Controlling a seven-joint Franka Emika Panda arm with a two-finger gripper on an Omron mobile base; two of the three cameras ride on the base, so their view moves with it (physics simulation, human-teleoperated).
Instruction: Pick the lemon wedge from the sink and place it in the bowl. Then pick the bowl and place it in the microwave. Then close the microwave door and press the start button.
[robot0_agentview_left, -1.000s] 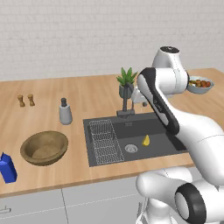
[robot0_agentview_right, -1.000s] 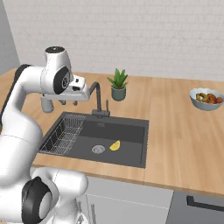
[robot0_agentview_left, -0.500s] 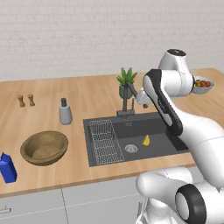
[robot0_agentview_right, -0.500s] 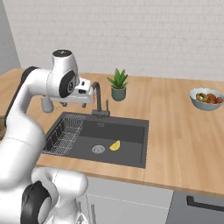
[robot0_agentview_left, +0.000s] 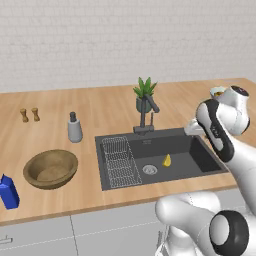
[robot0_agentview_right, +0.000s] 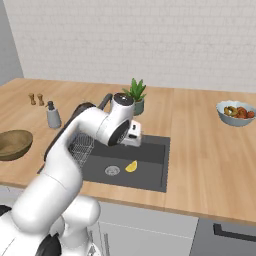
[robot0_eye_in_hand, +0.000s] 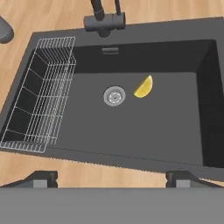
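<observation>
Claw hangs above the near edge of the sink, tips spread wide apart at the bottom of the hand view, nothing between them. Lemon wedge lies on the basin floor just right of the round steel drain, centre of that view, clear of the wire rack at the left. Step in hand, as judged: the reach for the wedge. To do it well, bring the claw forward until centred over the wedge, descend straight into the basin, and close across the thin sides of the slice; the piece is small and lies flat, so the tips likely need to go nearly to the floor. Keep clear of the faucet. Wooden bowl waits at lower left of the left base view, well apart from the sink. Bench is light wood, wall behind is white brick; potted plant, soap dispenser, fruit bowl also stand on it.
</observation>
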